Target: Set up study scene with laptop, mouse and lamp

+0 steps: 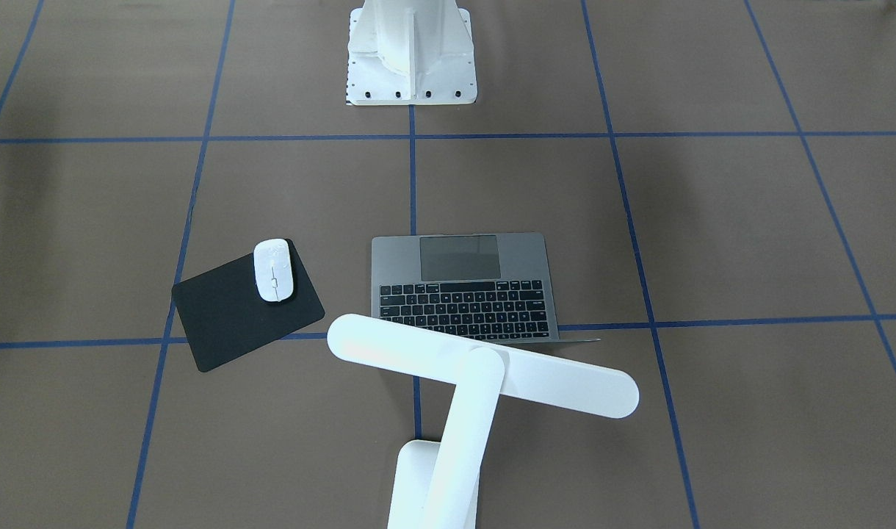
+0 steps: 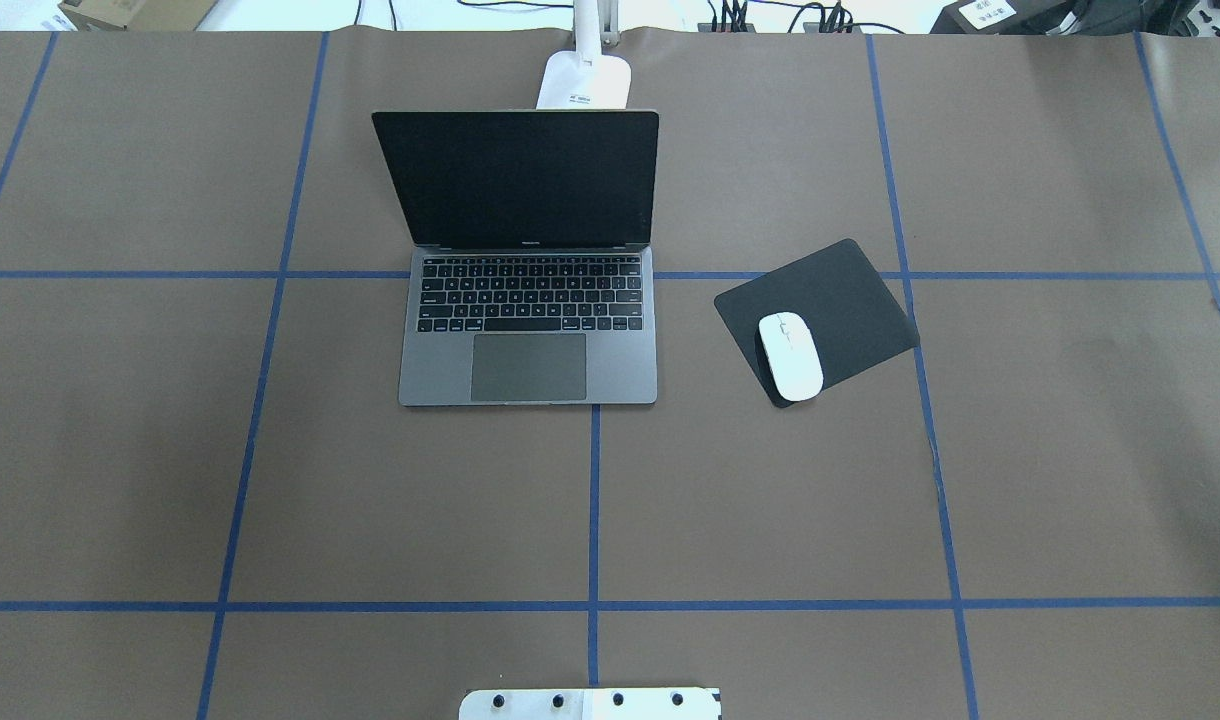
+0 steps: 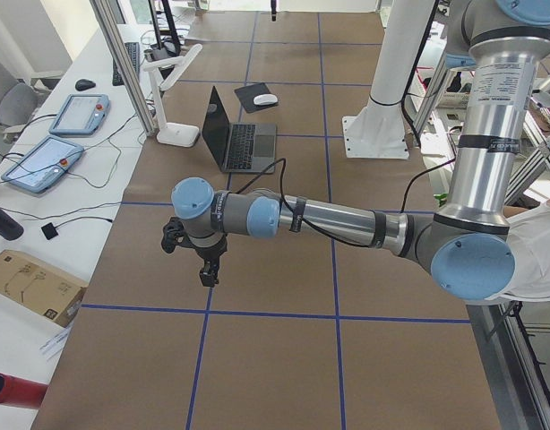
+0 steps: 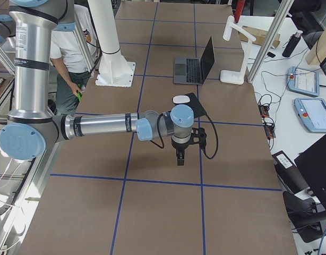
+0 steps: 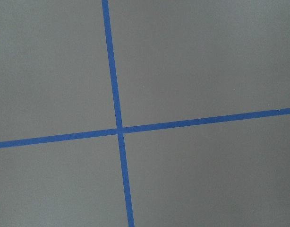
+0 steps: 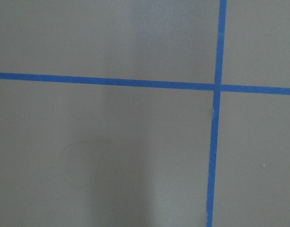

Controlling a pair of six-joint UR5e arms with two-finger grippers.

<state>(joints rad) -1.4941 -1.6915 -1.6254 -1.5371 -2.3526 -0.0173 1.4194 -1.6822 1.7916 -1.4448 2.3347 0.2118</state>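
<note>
The laptop stands open at the table's far middle, with a dark screen and its keyboard showing. Behind it rises the white lamp; its base sits at the table's far edge. The white mouse lies on a black mouse pad to the laptop's right. My left gripper hangs over bare table near the left end and points down. My right gripper hangs likewise near the right end, short of the pad. I cannot tell if either is open or shut. Both wrist views show only brown table and blue tape.
The white bolted pedestal stands at the robot's side of the table. A person stands beside it. Tablets, cables and a cardboard box lie on the white bench beyond the far edge.
</note>
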